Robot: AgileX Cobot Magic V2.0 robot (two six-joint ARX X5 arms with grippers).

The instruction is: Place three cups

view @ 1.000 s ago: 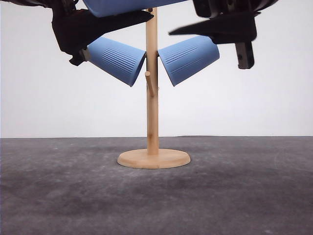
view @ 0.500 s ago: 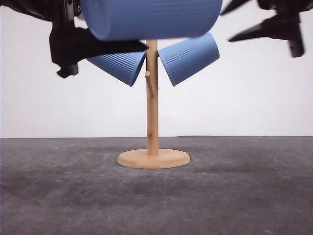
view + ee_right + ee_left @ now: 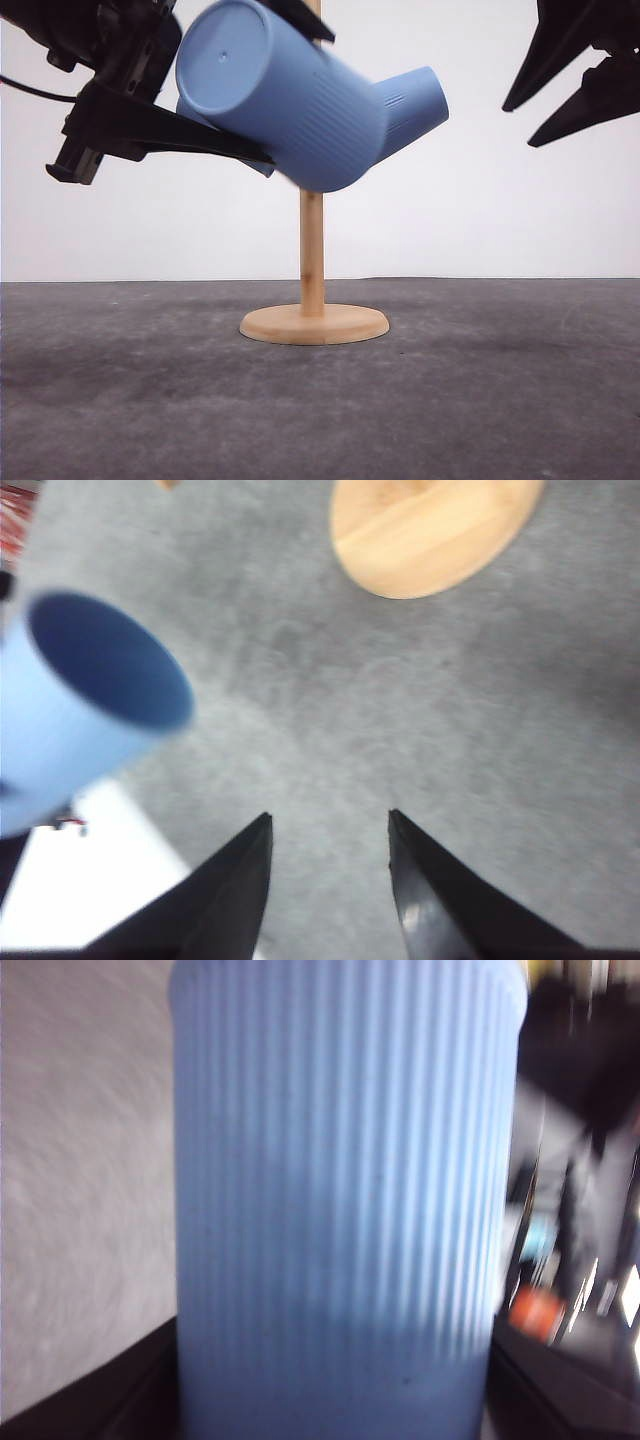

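My left gripper (image 3: 298,97) is shut on a ribbed blue cup (image 3: 250,75), held tilted high in front of the wooden stand (image 3: 312,255). The cup's base points up and left, and its mouth points down and right at the post. In the left wrist view the same cup (image 3: 340,1210) rises between the dark fingers (image 3: 120,1405). A second cup (image 3: 420,98) hangs to the right of the post, and a third is mostly hidden behind the held one. My right gripper (image 3: 527,120) stands open at the upper right, away from the stand; between its fingers (image 3: 240,890) is bare table.
The stand's round wooden base (image 3: 314,325) rests mid-table on a dark grey mat (image 3: 480,400), with a white wall behind. The right wrist view looks down on that base (image 3: 430,530) and on a blue cup's mouth (image 3: 100,675).
My left gripper has lowered and tilted its cup from level above the stand to slanting across the post. The right gripper has moved away to the right, open.
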